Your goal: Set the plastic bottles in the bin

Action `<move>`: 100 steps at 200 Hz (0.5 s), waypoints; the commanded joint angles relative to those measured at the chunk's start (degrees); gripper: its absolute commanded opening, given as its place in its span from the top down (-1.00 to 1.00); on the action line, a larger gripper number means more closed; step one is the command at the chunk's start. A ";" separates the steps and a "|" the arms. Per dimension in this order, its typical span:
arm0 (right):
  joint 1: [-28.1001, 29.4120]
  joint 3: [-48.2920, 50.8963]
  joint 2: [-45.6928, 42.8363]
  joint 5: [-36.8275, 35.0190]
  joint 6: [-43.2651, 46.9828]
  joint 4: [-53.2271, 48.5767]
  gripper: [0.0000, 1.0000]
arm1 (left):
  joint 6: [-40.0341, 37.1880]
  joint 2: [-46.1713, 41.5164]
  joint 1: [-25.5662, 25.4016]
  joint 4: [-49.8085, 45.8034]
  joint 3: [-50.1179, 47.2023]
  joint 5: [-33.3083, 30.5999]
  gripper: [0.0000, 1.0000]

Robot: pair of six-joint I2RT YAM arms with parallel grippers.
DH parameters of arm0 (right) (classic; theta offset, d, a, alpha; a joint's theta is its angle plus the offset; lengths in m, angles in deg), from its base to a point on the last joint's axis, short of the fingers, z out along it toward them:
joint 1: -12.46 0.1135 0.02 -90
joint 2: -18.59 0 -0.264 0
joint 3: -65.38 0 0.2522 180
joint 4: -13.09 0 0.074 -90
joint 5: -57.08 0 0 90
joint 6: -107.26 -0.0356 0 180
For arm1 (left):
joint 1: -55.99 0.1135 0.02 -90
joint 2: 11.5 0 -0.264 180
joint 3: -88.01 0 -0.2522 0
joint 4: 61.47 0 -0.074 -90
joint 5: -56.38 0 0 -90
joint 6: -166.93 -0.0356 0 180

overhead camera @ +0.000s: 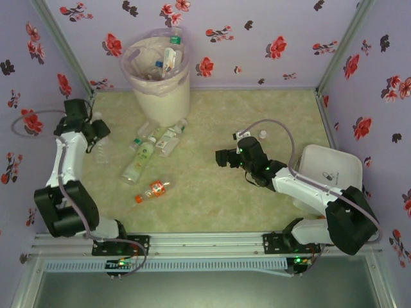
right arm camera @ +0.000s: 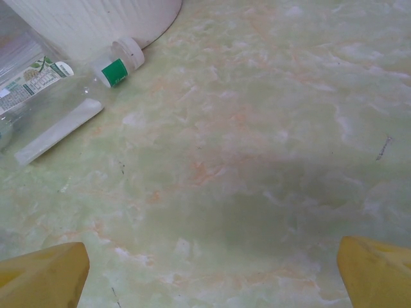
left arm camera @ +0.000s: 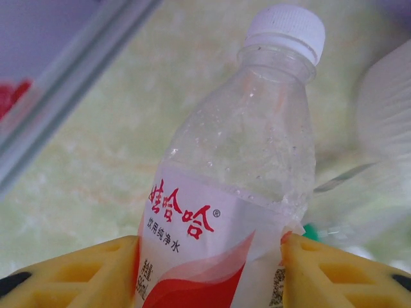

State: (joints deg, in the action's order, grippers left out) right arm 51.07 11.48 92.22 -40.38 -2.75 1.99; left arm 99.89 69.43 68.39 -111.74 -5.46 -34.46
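Plastic bottles (overhead camera: pixel 146 154), small and clear: several sit in the tall cream-white bin (overhead camera: pixel 164 99) at the back, just left of centre, others lie on the green table (overhead camera: pixel 257 109) beside it. My left gripper (left arm camera: pixel 209 256) clamps 1 red-white-labelled bottle (left arm camera: pixel 244 160); my right gripper (right arm camera: pixel 212 269) gapes empty.

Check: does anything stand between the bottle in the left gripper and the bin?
Nothing visible does. The left gripper clamps the bottle left of the bin; bare table lies between them. Other bottles lie at the bin's foot, off that line.
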 commanded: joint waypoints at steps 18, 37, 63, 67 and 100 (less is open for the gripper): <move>-0.09 -1.52 1.67 1.61 -0.16 1.21 -0.99 | 4.30 -6.72 -2.48 4.66 12.70 7.25 0.14; 0.08 -1.64 1.54 1.71 -0.38 1.31 -0.99 | 5.85 -5.78 -6.13 10.06 19.04 7.78 0.21; 0.32 -1.27 0.49 0.90 -0.69 0.79 -0.99 | 6.71 -1.85 -11.43 19.26 25.38 7.61 0.28; 0.40 -1.20 0.35 0.52 -0.82 0.55 -0.99 | 7.16 -1.06 -12.08 20.62 26.39 7.64 0.29; 0.75 -0.67 -2.47 -1.01 -1.33 -1.01 -0.99 | 7.01 6.35 -18.30 29.63 33.30 6.47 0.34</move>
State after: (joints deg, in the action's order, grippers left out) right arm 51.22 11.46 92.85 -39.42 -2.93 1.83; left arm 105.77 70.28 53.44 -91.67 23.94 -27.92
